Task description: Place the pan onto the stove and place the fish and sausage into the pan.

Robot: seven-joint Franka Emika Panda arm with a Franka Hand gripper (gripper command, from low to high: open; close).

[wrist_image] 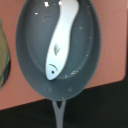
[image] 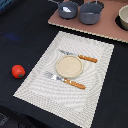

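The blue-grey pan (image: 68,10) stands on the pinkish-brown stove (image: 107,27) near its end at the exterior view's left. In the wrist view the pan (wrist_image: 30,55) fills the frame, its thin handle (wrist_image: 59,112) reaching out over the dark table. The white fish (wrist_image: 60,45) lies inside the pan; it shows only as a pale speck in the exterior view (image: 66,8). The red tomato (image: 18,71) lies on the dark table at the exterior view's left, far from the pan. No gripper fingers show in either view.
A deeper grey pot (image: 91,13) stands on the stove beside the pan, another vessel (image: 123,19) at the right edge. A striped placemat (image: 40,80) holds a beige plate (image: 68,66), a knife (image: 80,57) and a fork (image: 65,80). An olive object (wrist_image: 2,55) shows beside the pan.
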